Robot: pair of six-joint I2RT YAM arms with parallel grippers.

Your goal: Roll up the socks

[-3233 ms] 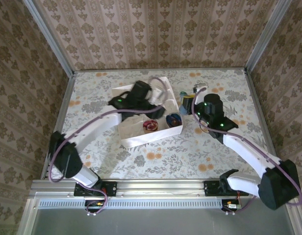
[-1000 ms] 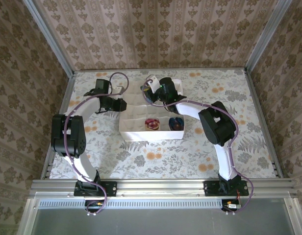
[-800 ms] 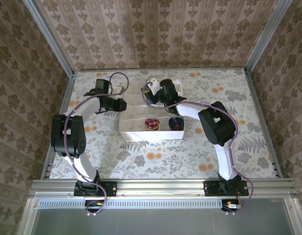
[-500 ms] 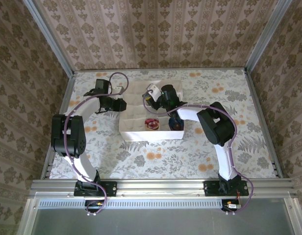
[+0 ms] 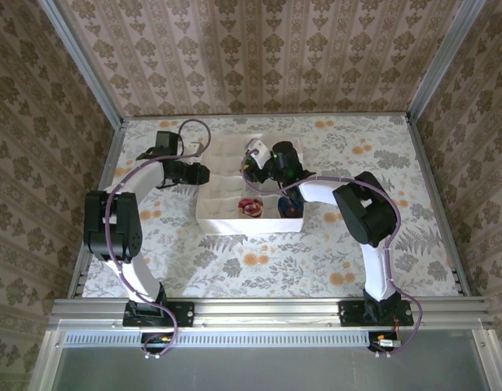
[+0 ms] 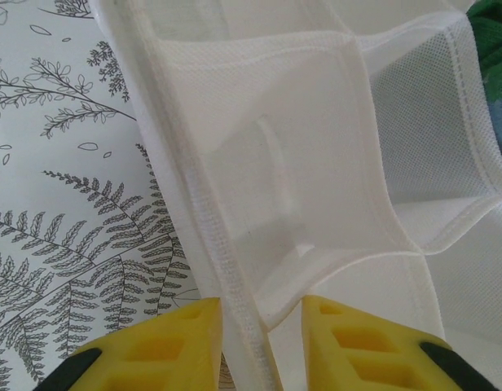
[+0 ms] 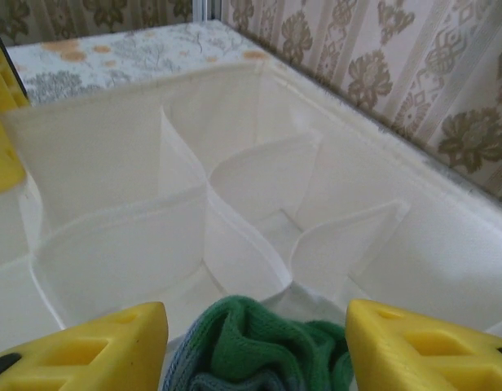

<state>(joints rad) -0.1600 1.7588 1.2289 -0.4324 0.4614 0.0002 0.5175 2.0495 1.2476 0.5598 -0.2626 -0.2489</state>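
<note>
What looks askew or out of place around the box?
Nothing is spilled or damaged. The box dividers bow and lean, apparently because they are soft fabric. The left pincer straddles its side wall; the right pincer has let go of a green sock in it.

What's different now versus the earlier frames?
The right gripper carried the green-toed sock from right of the box to over its compartments. The left gripper moved off the box and clamped its left wall. The peach sock and purple sock in the near compartments stayed.

Lab mock-home: damask wallpaper (image 5: 259, 57) (aluminium rail (image 5: 267, 308) below).
</note>
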